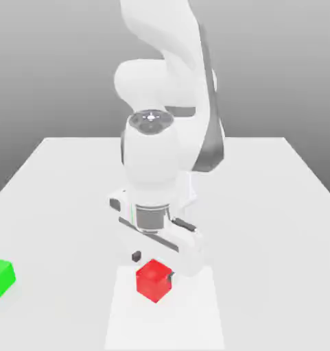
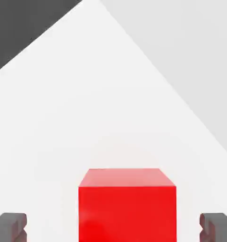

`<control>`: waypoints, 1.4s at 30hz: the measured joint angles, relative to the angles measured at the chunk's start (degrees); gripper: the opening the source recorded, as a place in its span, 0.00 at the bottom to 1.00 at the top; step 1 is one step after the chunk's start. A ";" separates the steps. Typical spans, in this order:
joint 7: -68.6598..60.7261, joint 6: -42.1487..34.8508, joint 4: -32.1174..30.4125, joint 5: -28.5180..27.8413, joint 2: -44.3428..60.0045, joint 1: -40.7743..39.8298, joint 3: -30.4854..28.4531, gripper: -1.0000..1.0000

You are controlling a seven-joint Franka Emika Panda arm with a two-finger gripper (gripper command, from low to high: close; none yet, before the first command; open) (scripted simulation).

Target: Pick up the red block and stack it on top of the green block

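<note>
the red block (image 1: 154,280) is being straddled by the gripper (image 1: 154,266), jaws spread wide with a gap at each side. it is sitting at an angle on the white patch on the table (image 1: 277,219), near the front edge; the green block (image 1: 0,277) is lying well apart by the exterior view's left edge.

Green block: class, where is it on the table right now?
In the exterior view, the green block sits at the table's far left edge, apart from the red block.
</note>
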 joint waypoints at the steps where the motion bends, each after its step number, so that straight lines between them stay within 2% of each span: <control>1: 0.57 0.85 0.07 -0.82 1.01 0.42 -0.63 0.50; 4: 1.94 3.47 0.16 -2.90 4.15 2.24 -3.01 0.50; 5: 2.21 4.08 0.17 -3.34 4.88 2.70 -3.60 0.00; 12: 2.42 4.18 0.18 -3.58 4.89 2.59 -3.54 0.00; 19: -1.05 -1.26 -0.15 1.54 -1.62 0.35 0.05 0.00; 28: -4.56 -7.56 -1.82 5.99 -9.07 0.11 1.38 0.00; 34: 1.08 -12.13 4.23 9.16 -7.96 -2.65 -5.82 0.00; 42: 14.60 -18.48 15.14 9.32 -3.11 -17.43 -15.46 0.00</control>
